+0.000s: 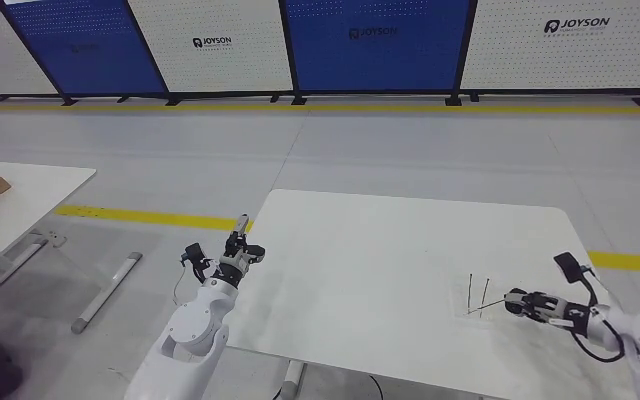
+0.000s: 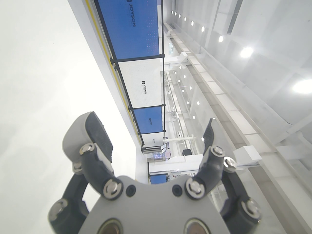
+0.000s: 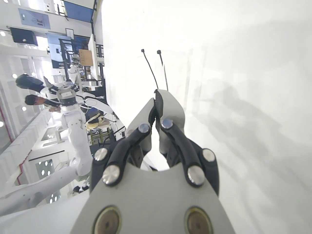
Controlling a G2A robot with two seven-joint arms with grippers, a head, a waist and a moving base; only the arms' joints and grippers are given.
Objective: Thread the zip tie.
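Two thin black zip ties lie near the right side of the white table [image 1: 380, 260]. My right gripper [image 3: 155, 93] is shut on a third zip tie. The second zip tie [image 3: 163, 67] on the table runs alongside the first and passes behind a finger. From above, the right gripper [image 1: 511, 300] sits low at the table's right edge, just right of the two zip ties [image 1: 471, 291] on the table. My left gripper [image 1: 240, 243] is at the table's left edge, tilted upward. In its wrist view the left gripper [image 2: 153, 127] is open with nothing between its fingers.
A second white table [image 1: 40, 190] stands off to the far left, with a grey bar [image 1: 105, 291] on the floor beside it. Yellow floor tape runs behind the work table. Blue and white panels line the back.
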